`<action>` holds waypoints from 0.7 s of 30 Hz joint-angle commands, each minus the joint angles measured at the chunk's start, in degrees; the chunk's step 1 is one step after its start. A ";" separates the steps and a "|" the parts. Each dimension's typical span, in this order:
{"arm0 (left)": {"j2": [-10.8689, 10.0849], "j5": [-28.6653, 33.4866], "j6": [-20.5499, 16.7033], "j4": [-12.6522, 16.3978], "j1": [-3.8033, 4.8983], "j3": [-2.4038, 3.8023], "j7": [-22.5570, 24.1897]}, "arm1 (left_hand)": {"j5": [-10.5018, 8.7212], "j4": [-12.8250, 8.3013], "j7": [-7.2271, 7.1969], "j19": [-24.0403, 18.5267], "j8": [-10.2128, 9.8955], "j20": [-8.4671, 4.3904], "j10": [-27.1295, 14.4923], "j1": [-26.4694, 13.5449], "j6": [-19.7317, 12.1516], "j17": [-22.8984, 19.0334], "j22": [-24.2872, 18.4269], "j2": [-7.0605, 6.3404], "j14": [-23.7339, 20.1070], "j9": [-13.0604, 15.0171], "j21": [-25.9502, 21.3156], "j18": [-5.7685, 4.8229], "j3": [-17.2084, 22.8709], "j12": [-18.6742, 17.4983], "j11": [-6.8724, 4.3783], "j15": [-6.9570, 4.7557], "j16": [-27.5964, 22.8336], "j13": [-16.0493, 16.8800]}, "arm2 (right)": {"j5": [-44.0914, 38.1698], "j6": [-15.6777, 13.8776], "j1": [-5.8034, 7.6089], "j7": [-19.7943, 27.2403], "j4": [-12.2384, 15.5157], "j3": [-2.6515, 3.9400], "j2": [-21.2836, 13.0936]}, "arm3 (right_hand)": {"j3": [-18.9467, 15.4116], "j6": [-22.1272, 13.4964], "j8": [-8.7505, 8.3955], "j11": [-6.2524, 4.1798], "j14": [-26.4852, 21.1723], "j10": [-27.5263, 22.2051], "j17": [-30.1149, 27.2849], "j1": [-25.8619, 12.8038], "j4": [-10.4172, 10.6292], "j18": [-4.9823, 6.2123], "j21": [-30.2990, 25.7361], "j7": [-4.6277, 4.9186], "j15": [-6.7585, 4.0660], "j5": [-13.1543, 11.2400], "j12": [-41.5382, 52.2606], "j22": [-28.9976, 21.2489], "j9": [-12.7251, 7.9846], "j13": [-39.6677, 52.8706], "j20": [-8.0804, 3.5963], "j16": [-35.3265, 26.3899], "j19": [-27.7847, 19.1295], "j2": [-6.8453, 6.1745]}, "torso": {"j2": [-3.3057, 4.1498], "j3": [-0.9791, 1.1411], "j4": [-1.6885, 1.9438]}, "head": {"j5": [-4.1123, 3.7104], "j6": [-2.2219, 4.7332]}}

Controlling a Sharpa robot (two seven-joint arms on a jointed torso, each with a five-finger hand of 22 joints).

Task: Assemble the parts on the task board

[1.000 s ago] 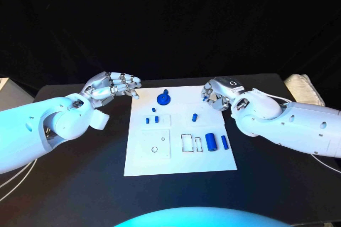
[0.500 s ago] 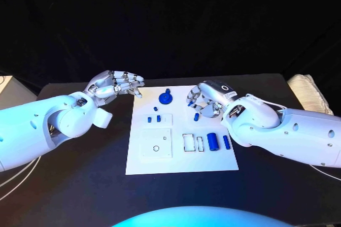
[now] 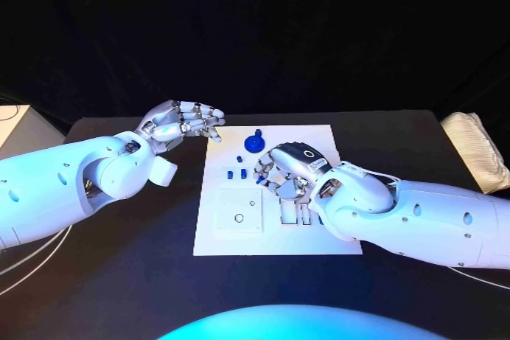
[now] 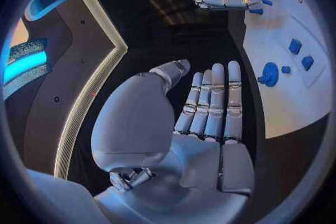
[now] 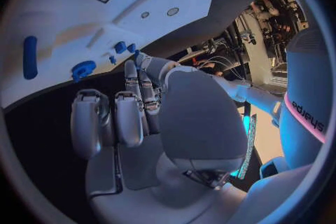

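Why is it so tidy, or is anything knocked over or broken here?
Nothing stands out. The blue parts sit in order on the white task board, which lies flat and square on the black table.

**Board mid-bench, robot hands at its far half**

The white rectangular task board [image 3: 218,240] lies mid-bench [image 3: 127,281]. The left robot hand [image 3: 183,121] hovers beside its far left corner; the right robot hand [image 3: 289,170] is over its middle, nearer than the round blue knobbed part [image 3: 255,143].
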 commanded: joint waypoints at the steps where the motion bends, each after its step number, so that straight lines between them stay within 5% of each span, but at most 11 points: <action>1: 0.19 0.09 -0.40 0.24 -0.01 0.01 0.59 | 0.30 -0.01 0.15 0.23 -0.26 -0.06 0.43 0.64 -0.24 -0.07 -0.06 -0.08 -0.03 -0.06 -0.33 0.64 -0.20 -0.20 -0.09 0.03 -0.23 -0.06 | -1.06 4.24 -0.42 -0.05 -0.34 -0.08 0.79 | 0.06 0.26 0.22 -3.53 2.61 3.84 -0.16 -0.20 -0.13 -0.34 -0.39 -0.02 -0.52 0.25 0.07 8.99 0.09 0.04 -0.47 0.03 2.83 0.20 | 0.02 0.04 0.07 | 0.49 -0.30; 9: 0.29 0.36 -0.54 0.39 -0.01 -0.02 0.33 | 0.31 0.02 0.15 0.26 -0.28 -0.07 0.45 0.67 -0.27 -0.09 -0.07 0.02 0.00 -0.07 -0.34 0.64 -0.16 -0.24 -0.08 0.03 -0.24 -0.06 | -1.95 7.08 -0.97 -0.37 -1.88 -0.33 2.66 | 0.18 0.20 0.18 -3.50 2.59 3.83 -0.23 -0.34 -0.24 -0.33 -0.44 0.01 -0.50 0.46 -0.05 8.97 0.13 0.04 -0.47 0.01 2.81 0.23 | 0.07 0.00 -0.13 | 1.19 -0.73; 15: 0.29 0.57 -0.50 0.41 -0.01 -0.02 0.16 | 0.31 0.04 0.15 0.27 -0.27 -0.07 0.47 0.67 -0.26 -0.10 -0.07 0.07 0.02 -0.08 -0.35 0.64 -0.15 -0.25 -0.08 0.03 -0.24 -0.06 | -2.46 7.34 -1.43 -0.44 -2.92 -0.46 3.56 | 0.21 0.18 0.17 -3.50 2.59 3.84 -0.24 -0.40 -0.28 -0.32 -0.51 0.02 -0.49 0.54 -0.10 8.94 0.14 0.04 -0.46 0.01 2.79 0.22 | 0.15 0.13 -0.07 | 1.42 -1.07; 21: 0.28 0.62 -0.41 0.37 -0.01 -0.03 0.06 | 0.31 0.08 0.15 0.30 -0.26 -0.07 0.48 0.66 -0.24 -0.11 -0.07 0.12 0.04 -0.08 -0.35 0.64 -0.14 -0.27 -0.07 0.04 -0.24 -0.06 | -2.79 7.88 -1.71 -0.58 -3.25 -0.50 3.88 | 0.21 0.18 0.17 -3.50 2.59 3.84 -0.24 -0.40 -0.28 -0.32 -0.51 0.02 -0.49 0.54 -0.10 8.94 0.14 0.04 -0.46 0.01 2.79 0.22 | 0.07 0.04 0.03 | 1.60 -1.51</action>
